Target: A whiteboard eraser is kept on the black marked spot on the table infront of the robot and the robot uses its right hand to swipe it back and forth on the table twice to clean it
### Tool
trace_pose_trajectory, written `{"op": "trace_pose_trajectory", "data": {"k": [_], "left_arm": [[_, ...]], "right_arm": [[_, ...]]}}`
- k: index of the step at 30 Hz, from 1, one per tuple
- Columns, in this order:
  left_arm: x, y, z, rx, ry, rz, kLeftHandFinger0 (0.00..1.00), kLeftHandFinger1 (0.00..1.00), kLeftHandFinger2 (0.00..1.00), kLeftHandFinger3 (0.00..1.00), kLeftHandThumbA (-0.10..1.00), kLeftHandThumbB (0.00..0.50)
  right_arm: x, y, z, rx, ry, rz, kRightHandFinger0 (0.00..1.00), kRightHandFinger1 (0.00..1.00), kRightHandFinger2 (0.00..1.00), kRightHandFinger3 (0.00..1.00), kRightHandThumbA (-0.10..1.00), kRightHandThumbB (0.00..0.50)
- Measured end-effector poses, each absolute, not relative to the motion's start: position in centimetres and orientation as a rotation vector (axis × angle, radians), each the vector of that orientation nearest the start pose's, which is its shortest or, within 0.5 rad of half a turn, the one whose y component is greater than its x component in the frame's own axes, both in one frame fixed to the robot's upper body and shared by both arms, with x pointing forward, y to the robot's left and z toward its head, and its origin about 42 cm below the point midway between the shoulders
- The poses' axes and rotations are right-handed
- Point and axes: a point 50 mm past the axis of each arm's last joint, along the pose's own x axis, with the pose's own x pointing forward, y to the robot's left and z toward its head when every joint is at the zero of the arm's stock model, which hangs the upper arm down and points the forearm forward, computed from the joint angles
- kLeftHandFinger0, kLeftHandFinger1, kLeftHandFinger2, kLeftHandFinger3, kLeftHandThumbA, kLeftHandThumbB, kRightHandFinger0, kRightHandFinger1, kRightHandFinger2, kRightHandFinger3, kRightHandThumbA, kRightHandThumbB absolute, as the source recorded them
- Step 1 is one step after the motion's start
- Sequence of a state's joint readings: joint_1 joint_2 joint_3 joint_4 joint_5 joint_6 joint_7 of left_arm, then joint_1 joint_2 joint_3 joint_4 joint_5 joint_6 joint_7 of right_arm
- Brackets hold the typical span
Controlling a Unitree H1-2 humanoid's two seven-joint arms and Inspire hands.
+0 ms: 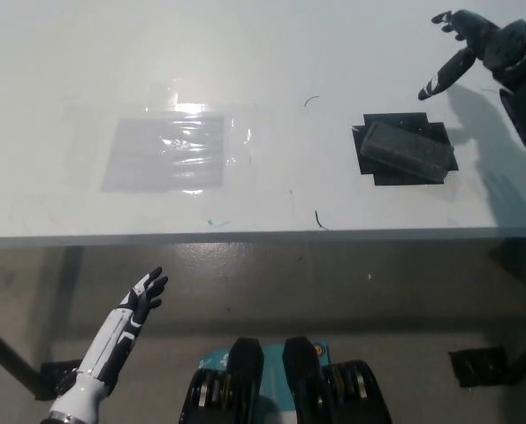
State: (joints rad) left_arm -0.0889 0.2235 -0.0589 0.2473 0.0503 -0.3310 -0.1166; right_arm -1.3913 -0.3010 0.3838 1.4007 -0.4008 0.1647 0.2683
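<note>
We see our black right hand (464, 44) raised at the upper right of the head view, fingers spread apart and holding nothing, with one finger pointing down and to the left. Its black forearm runs down along the right edge. Our white left hand (146, 294) rests low at the lower left, fingers open and loosely extended, empty.

You are seeing glare shining off the clear film (165, 150); the bright tabletop (271, 53) is looking soft and washed-out.

right robot hand (464, 46) open above table (333, 53) | eraser (407, 149) on black mark (377, 173)
</note>
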Motion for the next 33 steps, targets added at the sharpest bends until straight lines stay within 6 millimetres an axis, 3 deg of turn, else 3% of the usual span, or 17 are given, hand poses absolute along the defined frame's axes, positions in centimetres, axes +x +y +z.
{"op": "trace_pose_trajectory", "data": {"k": [12, 15, 17, 19, 21, 23, 24, 33], "left_arm": [[30.5, 26.5, 8.0, 0.283, -0.159, -0.217, 1.00, 1.00, 1.00, 1.00, 1.00, 0.359], [30.5, 26.5, 8.0, 0.283, -0.162, -0.218, 1.00, 1.00, 1.00, 1.00, 1.00, 0.359], [30.5, 26.5, 8.1, 0.283, -0.163, -0.218, 1.00, 1.00, 1.00, 1.00, 1.00, 0.365], [30.4, 26.5, 8.1, 0.283, -0.165, -0.219, 1.00, 1.00, 1.00, 1.00, 1.00, 0.366], [30.3, 26.5, 8.1, 0.283, -0.165, -0.219, 1.00, 1.00, 1.00, 1.00, 1.00, 0.370], [30.2, 26.5, 8.1, 0.283, -0.166, -0.219, 1.00, 1.00, 1.00, 1.00, 1.00, 0.369], [30.1, 26.5, 8.1, 0.283, -0.167, -0.219, 1.00, 1.00, 1.00, 1.00, 1.00, 0.378], [30.2, 26.5, 8.2, 0.284, -0.169, -0.221, 1.00, 1.00, 1.00, 1.00, 1.00, 0.377]], "right_arm": [[60.1, -22.1, 34.5, -0.999, 0.376, 0.311, 1.00, 1.00, 1.00, 1.00, 1.00, 0.303], [60.1, -21.8, 34.3, -0.996, 0.380, 0.324, 1.00, 1.00, 1.00, 1.00, 1.00, 0.275], [60.1, -21.6, 34.3, -0.995, 0.382, 0.330, 1.00, 1.00, 1.00, 1.00, 1.00, 0.224], [60.0, -21.5, 34.2, -0.980, 0.387, 0.342, 1.00, 1.00, 1.00, 1.00, 1.00, 0.227], [60.0, -21.5, 34.1, -0.957, 0.395, 0.358, 1.00, 1.00, 1.00, 1.00, 1.00, 0.186], [59.9, -21.5, 33.8, -0.959, 0.404, 0.372, 1.00, 1.00, 1.00, 1.00, 1.00, 0.193], [59.9, -21.6, 33.5, -0.960, 0.407, 0.379, 1.00, 1.00, 1.00, 1.00, 1.00, 0.226], [59.3, -22.6, 30.8, -1.005, 0.469, 0.393, 1.00, 1.00, 1.00, 1.00, 1.00, 0.200]]}}
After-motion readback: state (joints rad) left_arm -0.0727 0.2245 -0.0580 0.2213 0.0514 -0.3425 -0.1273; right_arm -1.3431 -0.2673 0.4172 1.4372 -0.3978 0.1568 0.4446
